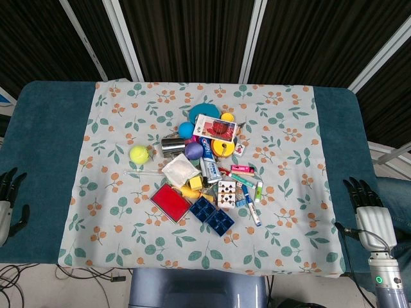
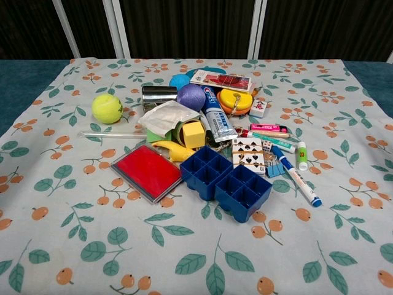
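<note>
the worktop [image 1: 45, 128] is covered in teal with a leaf-and-orange print cloth [image 1: 128, 224] spread over the middle of it. both hands sit off the pile, well apart from everything: the left hand [image 1: 9, 202] hangs by the worktop's left edge near the front corner, fingers spread and holding nothing, and the right hand [image 1: 366, 208] is at the right edge near the front, also open-fingered and empty. the heap is about mid-cloth. biggest bits first: a blue tray [image 2: 226, 182] with square compartments at the front of the heap, a flat red case [image 2: 146, 173] touching its left side, a toothpaste tube [image 2: 215, 113] behind them, a purple ball [image 2: 191, 96], a yellow-green tennis ball [image 2: 107, 108] off to the left side on its own, then a yellow cube [image 2: 193, 133] and a blue-capped marker [image 2: 296, 177] on the right.
</note>
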`<state>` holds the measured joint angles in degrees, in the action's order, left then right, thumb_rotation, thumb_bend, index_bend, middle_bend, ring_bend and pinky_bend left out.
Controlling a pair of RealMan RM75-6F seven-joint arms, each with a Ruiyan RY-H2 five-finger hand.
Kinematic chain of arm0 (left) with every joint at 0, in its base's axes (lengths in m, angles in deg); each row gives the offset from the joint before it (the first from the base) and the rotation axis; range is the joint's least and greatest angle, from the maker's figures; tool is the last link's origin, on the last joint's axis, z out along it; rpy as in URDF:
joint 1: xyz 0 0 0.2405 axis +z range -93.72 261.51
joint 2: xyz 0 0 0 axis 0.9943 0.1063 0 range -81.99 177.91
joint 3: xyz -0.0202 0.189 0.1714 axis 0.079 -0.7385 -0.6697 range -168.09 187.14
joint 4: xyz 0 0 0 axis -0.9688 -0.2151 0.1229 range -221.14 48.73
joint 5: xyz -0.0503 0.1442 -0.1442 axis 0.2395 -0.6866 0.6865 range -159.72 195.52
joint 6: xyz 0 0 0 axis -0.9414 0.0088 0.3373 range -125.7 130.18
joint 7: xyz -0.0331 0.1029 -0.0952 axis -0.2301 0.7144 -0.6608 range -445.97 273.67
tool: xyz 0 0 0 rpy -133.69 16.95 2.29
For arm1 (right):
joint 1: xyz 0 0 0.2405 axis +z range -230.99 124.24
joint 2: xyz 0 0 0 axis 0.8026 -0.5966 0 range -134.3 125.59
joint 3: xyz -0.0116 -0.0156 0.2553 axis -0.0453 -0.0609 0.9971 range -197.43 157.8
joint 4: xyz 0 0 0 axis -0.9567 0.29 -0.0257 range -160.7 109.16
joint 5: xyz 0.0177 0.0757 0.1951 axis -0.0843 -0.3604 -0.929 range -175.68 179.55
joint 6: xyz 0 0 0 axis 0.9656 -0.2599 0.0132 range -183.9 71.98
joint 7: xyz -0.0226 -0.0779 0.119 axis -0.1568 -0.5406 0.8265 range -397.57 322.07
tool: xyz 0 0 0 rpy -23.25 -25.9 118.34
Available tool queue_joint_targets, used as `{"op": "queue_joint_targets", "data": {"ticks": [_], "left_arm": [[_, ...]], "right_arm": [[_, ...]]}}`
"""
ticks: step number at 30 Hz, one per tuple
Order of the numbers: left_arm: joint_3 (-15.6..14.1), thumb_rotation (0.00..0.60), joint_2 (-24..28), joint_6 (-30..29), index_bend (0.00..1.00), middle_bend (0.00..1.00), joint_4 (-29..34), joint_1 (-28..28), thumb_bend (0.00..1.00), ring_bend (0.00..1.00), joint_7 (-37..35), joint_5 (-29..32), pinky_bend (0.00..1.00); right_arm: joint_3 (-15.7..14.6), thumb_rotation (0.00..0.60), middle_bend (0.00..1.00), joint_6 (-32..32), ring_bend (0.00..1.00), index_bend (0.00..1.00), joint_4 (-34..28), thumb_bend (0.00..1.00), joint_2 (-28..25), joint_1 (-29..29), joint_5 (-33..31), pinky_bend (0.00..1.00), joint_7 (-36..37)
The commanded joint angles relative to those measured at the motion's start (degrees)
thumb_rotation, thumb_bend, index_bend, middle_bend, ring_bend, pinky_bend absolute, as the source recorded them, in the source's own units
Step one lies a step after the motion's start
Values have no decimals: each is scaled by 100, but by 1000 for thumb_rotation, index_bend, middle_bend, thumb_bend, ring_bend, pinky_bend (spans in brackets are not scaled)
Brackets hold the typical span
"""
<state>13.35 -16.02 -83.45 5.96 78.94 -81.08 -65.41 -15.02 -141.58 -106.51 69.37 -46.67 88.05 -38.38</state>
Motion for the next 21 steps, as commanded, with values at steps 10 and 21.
{"op": "queue_joint_targets", "data": {"ticks": [10, 21], "left_arm": [[-3, 600, -15, -27, 89, 0, -40, 17, 518, 0, 26, 9, 38], [-17, 600, -22, 16, 89, 0, -23, -1, 518, 0, 43, 2, 38]], "right_arm": [[-37, 600, 80, 54, 67, 71, 117, 137, 42, 35, 64, 201, 116], [-87, 600, 80, 147, 67, 74, 140, 137, -5, 68, 111, 201, 203]]}}
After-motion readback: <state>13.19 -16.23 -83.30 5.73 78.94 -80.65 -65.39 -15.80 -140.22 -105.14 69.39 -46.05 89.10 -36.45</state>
